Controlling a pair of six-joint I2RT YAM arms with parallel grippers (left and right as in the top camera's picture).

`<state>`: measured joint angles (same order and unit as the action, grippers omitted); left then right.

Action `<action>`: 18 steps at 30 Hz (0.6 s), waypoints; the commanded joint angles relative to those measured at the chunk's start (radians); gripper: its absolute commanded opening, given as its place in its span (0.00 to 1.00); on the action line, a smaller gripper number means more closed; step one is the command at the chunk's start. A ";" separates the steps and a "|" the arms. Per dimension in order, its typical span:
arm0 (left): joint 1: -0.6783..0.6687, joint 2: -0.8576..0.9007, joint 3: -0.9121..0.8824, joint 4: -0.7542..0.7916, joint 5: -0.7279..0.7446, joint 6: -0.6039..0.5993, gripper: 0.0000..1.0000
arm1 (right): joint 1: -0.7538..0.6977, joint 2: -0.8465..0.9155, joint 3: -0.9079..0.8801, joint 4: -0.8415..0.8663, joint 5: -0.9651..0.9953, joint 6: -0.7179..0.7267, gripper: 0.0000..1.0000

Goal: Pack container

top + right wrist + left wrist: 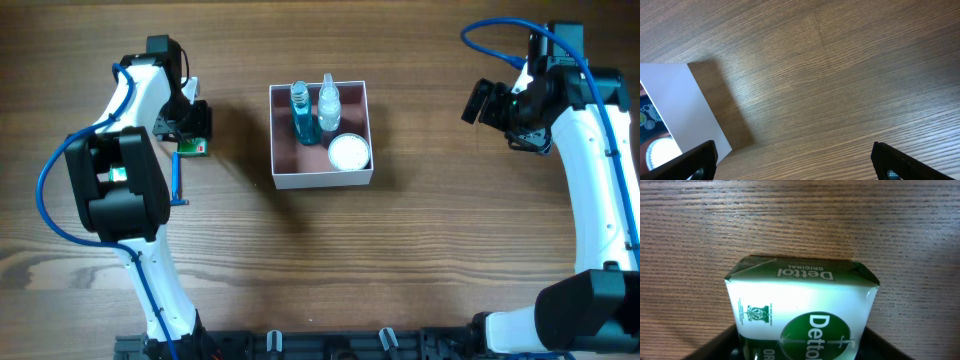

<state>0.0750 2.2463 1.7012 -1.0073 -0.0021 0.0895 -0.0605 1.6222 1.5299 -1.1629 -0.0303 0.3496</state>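
wooden table (400,260): container (320,181) lies apart from left end effector (194,132) gripping soap bar (800,305).

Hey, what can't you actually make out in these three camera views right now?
- Left gripper: whether it clamps the Dettol soap packet. Its fingers are cut off by the left wrist view's bottom edge, and overhead the gripper body covers them.
- Labels on the blue bottle and clear bottle in the container: too small overhead.
- Container's contents, right wrist view: hidden by its white wall and the left edge.

Top-down overhead; close wrists; right's container (322,180) overlap.
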 commanded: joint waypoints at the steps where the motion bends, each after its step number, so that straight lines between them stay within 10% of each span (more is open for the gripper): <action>1: -0.002 0.030 0.005 0.001 0.046 0.000 0.49 | 0.001 0.011 -0.001 0.003 -0.016 -0.010 1.00; 18: -0.037 -0.062 0.079 -0.099 0.042 -0.050 0.12 | 0.001 0.011 -0.001 0.007 -0.016 -0.011 1.00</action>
<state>0.0662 2.2463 1.7214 -1.0752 0.0174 0.0807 -0.0605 1.6222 1.5299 -1.1625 -0.0303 0.3496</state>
